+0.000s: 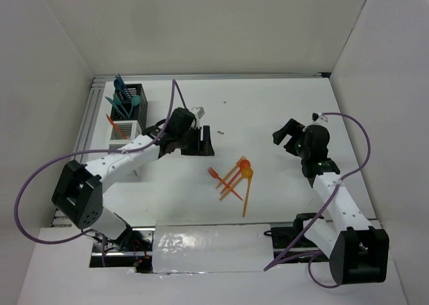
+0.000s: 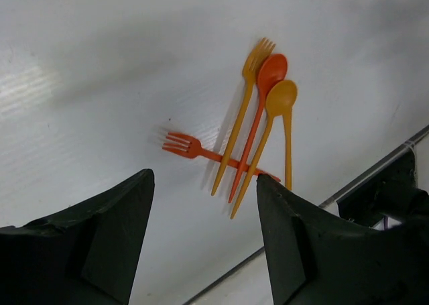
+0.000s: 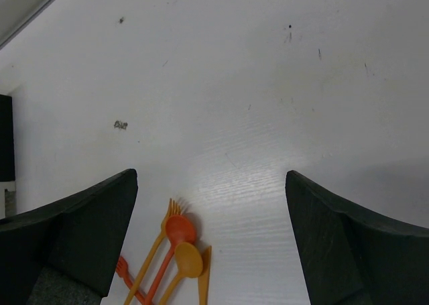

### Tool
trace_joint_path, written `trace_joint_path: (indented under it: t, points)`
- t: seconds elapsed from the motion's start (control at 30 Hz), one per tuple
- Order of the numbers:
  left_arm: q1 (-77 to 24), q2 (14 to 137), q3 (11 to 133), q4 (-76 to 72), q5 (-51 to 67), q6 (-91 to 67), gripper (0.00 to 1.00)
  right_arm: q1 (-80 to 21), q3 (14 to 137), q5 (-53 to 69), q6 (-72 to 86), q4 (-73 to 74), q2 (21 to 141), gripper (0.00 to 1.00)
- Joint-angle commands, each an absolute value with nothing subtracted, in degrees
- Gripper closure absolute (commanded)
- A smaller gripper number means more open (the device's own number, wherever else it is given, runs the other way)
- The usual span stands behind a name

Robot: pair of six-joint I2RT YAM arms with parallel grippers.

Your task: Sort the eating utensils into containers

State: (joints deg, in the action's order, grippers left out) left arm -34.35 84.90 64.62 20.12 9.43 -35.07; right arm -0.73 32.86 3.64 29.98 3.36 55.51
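Nearby, left hand (image 2: 203,198) agape beside utensils (image 2: 256,127)

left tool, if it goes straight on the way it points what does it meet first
Likely the orange utensils, handle ends first; the left tool stands open and depth is hard to judge.

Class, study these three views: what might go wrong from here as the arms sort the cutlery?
The orange utensils lie crossed and touching, so the open left pincer may drag or lift several at once.
The left forearm runs close beside the white bin; a swing could tip it.
The open right pincer faces the same pile, so the arms might clash.
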Motion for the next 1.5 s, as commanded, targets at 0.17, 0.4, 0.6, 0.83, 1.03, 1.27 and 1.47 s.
trace_joint_path:
  t: [0.17, 0.4, 0.6, 0.83, 1.03, 1.27, 1.47]
  points:
    - [-37.18, 94.03, 65.22, 16.27, 6.85, -32.89, 0.28, -0.26, 31.64, 1.24, 29.71, 5.98, 51.68, 0.02]
    - [-36.65, 98.52, 63.45, 9.32, 13.62, -26.46, 0.43, -0.18, 31.64, 0.18, 29.79, 5.98, 52.64, 0.01]
    - [-36.91, 101.60, 62.15, 9.06, 15.38, -26.19, 0.47, -0.26, 31.12, -0.44, 29.71, 5.45, 52.91, 0.01]
    - [-37.35, 103.97, 62.14, 8.97, 15.74, -26.02, 0.48, -0.26, 31.11, -0.44, 29.71, 4.40, 54.76, 0.01]
    - [-38.41, 105.12, 61.88, 9.31, 15.82, -25.75, 0.53, -0.26, 31.11, -0.44, 30.06, 3.87, 55.46, 0.01]
    - [-38.32, 104.59, 61.00, 9.84, 13.54, -25.49, 0.79, -0.35, 30.59, -0.44, 30.32, 3.87, 55.37, 0.01]
    - [-37.27, 101.26, 63.18, 10.72, 11.69, -23.56, 1.00, -0.18, 30.06, -0.97, 30.41, 3.34, 54.84, 0.01]
